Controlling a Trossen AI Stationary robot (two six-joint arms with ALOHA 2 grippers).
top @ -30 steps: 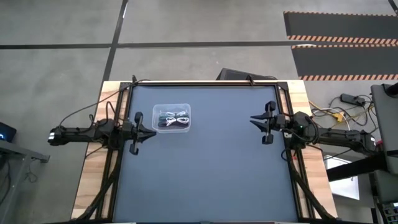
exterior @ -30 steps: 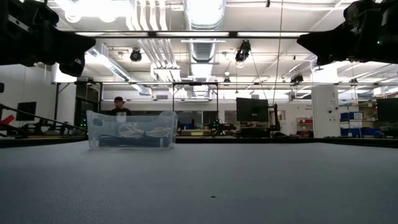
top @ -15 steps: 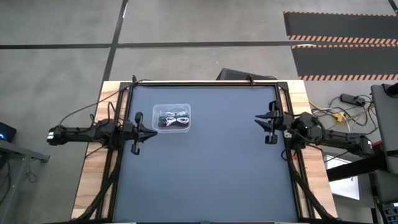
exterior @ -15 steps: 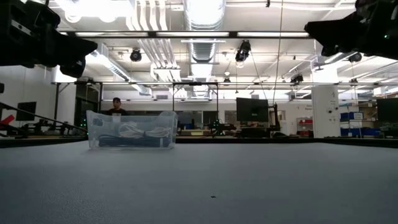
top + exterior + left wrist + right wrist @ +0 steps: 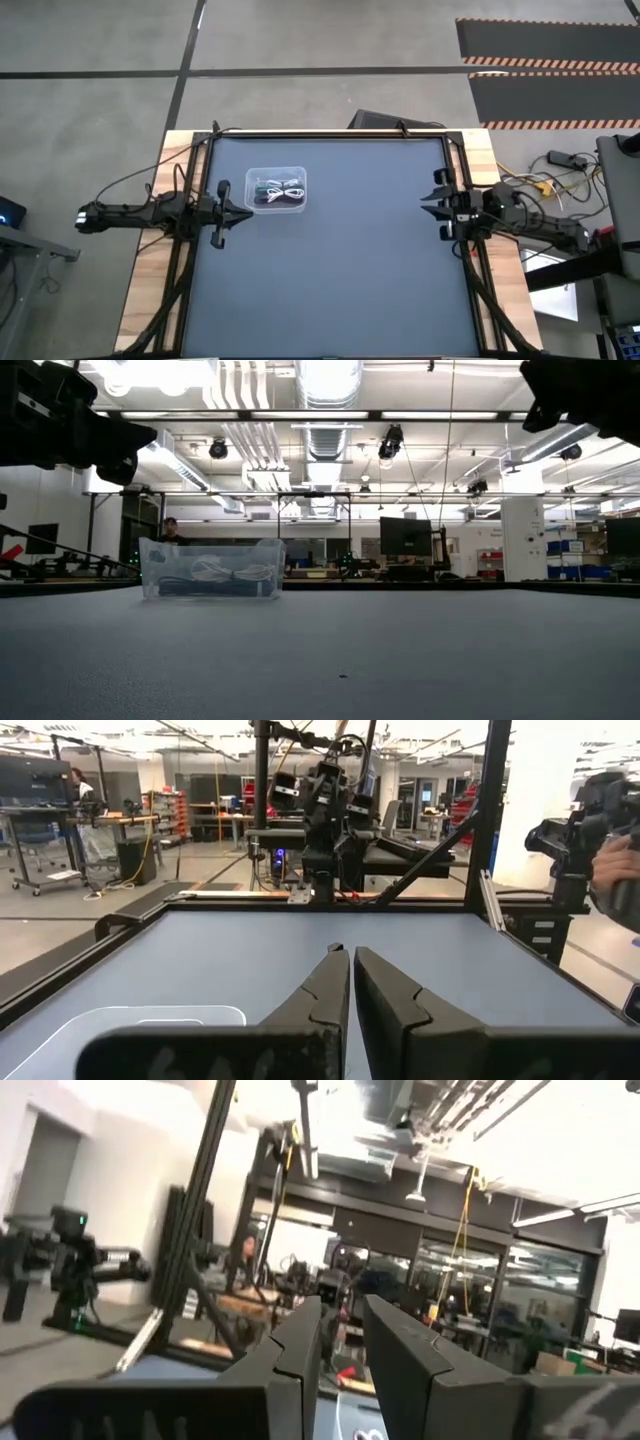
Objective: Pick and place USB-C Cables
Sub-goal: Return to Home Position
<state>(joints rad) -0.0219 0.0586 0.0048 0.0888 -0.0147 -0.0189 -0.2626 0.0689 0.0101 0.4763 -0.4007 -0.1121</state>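
**Cables boxed, arms heading for rest**

A large workshop hall surrounds the rig: grey concrete floor, striped hazard mats at the upper right of the high view, and ducts, lamps and monitors across the back of the low view. A person (image 5: 170, 528) stands far off behind the box. The counter (image 5: 330, 270) is a dark blue-grey mat in a black frame on a pale wooden top. It carries only one thing.

That thing is a clear box (image 5: 258, 177), in the upper left part of the mat. The cables (image 5: 285, 190) lie inside it in a loose tangle of white loops beside darker strands. I cannot tell the colours of the darker ones. No cable shows on the mat outside the box.

The left tool (image 5: 244, 211) hangs just beside the box, on its left and slightly lower in the frame. Its fingers are drawn almost together and hold nothing. The right tool (image 5: 432, 207) sits at the middle right edge of the mat, well apart from the box. Its fingers stand a narrow gap apart and are empty, and its wrist camera looks up into the hall.

With the sorting apparently finished, the step in hand looks like parking both arms. The next move calls for no grasp, only folding each arm back over its own side. The left arm should stay clear of the box wall so the box is not nudged.
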